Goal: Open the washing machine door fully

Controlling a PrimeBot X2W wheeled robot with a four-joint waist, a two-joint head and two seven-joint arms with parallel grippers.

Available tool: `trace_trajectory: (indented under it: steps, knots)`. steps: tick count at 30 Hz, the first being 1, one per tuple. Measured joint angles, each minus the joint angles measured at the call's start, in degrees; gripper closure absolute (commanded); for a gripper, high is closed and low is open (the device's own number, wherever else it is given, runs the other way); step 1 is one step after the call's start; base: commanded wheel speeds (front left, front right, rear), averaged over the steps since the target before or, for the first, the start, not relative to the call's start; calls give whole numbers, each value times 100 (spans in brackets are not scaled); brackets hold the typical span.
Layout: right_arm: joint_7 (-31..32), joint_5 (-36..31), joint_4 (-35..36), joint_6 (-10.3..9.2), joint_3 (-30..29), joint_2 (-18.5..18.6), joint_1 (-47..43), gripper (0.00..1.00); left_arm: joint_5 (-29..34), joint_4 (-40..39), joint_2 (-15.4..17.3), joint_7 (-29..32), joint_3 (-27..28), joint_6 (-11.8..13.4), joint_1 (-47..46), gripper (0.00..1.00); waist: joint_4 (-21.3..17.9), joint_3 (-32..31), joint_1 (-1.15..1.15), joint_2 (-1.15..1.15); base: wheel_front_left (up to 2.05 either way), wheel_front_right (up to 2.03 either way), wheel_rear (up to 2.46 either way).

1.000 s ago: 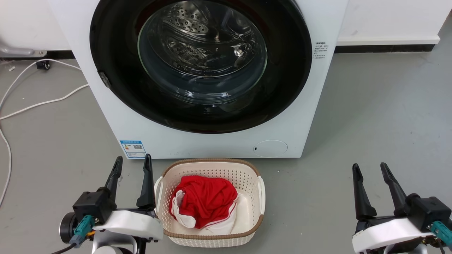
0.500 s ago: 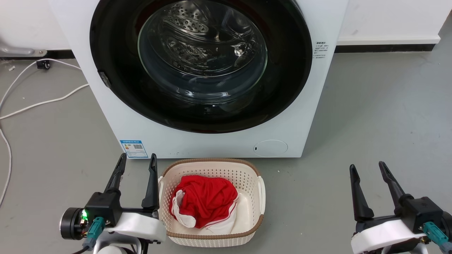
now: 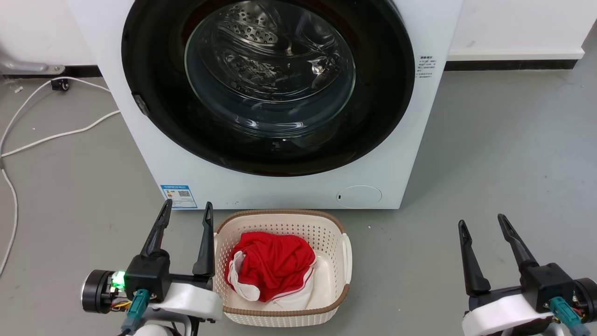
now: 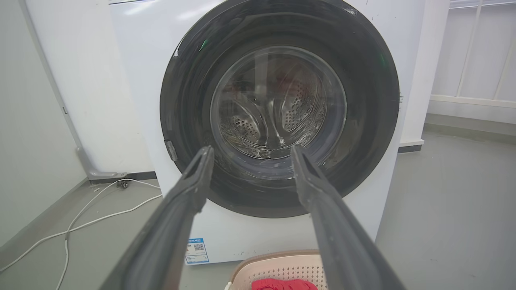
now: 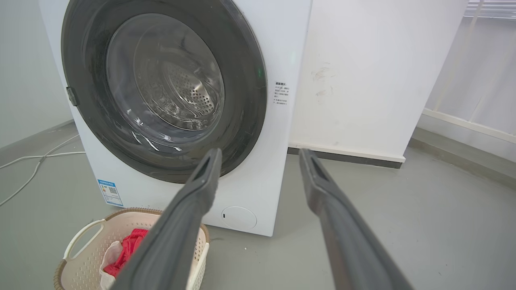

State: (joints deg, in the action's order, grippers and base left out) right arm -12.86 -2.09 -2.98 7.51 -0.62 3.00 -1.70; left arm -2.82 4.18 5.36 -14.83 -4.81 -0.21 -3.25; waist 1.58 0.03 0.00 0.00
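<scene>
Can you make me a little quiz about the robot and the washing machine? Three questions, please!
1. True or false: the washing machine door is shut against the washing machine.
2. What lies in the white basket in front of the machine? A) a blue towel B) a red cloth C) nothing at all
3. Fill the gap: the left pincer and the right pincer are both ____ and hold nothing.

Key
1. True.
2. B: the red cloth lies bunched in the basket.
3. Open.
</scene>
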Motion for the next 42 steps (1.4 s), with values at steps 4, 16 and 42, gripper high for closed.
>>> trace_trajectory:
  steps: [4, 16, 42]
  knots:
    - [-22, 3, 1, 0, -9, 0, -14, 0, 49, 16, -20, -10, 25, -29, 0, 0, 11, 3, 0, 0, 0, 0, 0]
    - [-22, 158, -42, -1, -24, -1, -14, 0, 13, 58, -67, -16, 142, -119, 1, 0, 13, 18, 0, 0, 0, 0, 0]
    - [-127, 3181, -181, -1, -15, -2, 24, 100, 57, 44, -164, -16, 240, -181, 1, 0, 20, 107, 0, 0, 0, 0, 0]
